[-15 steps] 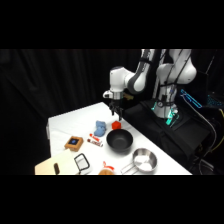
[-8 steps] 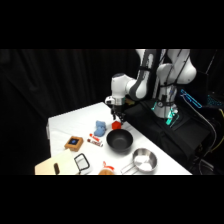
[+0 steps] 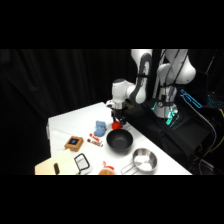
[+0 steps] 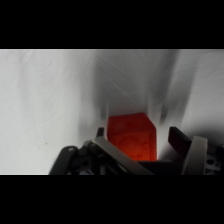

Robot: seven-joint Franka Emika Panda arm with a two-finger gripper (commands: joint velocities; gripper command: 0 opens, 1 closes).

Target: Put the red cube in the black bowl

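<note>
The red cube (image 3: 116,125) rests on the white table just behind the far rim of the black bowl (image 3: 119,141). My gripper (image 3: 117,118) has come down from above right over the cube. In the wrist view the cube (image 4: 133,138) fills the space between my fingers, with the left finger (image 4: 100,133) at its edge. The right finger (image 4: 178,140) stands a small gap away from it. The gripper (image 4: 139,137) is open and straddles the cube. The wrist view does not show the bowl.
A shiny silver pan (image 3: 144,160) sits right of the bowl near the table's front edge. A light blue block (image 3: 101,126), a red-and-white tube (image 3: 94,140), a brown box (image 3: 74,143) and a wooden board (image 3: 54,167) lie to the left.
The gripper has shifted slightly right and lowered onto the red cube. The cube and the bowl have stayed where they were.
</note>
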